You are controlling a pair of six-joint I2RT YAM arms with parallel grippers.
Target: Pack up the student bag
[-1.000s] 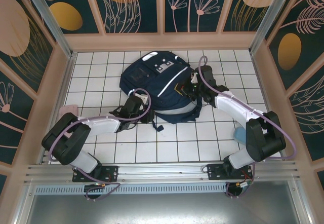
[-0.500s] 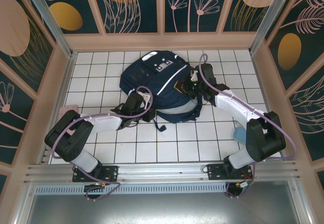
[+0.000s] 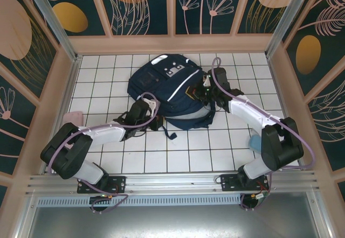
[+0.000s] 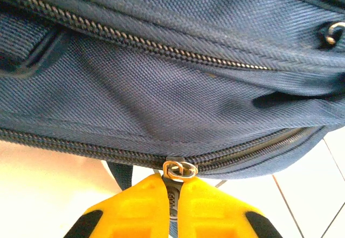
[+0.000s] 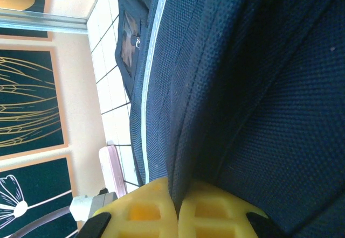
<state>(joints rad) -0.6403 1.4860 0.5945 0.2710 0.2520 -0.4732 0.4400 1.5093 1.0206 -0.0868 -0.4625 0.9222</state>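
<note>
The student bag (image 3: 171,84), navy with a thin white stripe, lies flat on the white tiled floor at the back middle. My left gripper (image 3: 156,123) is at the bag's near edge. In the left wrist view its yellow fingers (image 4: 137,208) are shut on the dark zipper pull (image 4: 173,196), just below the metal ring of the slider (image 4: 179,169) on the lower zipper of the bag (image 4: 161,92). My right gripper (image 3: 202,93) is at the bag's right side. In the right wrist view it (image 5: 177,197) is shut on a fold of the bag's fabric (image 5: 242,87).
A pink flat case (image 3: 73,118) lies by the left wall, also seen in the right wrist view (image 5: 110,165). A light blue object (image 3: 254,141) sits behind the right arm near the right wall. Frame walls close in the floor on three sides.
The left gripper has closed onto the zipper pull at the bag's near edge, and the left arm has shifted slightly. The right gripper has kept its hold on the bag.
</note>
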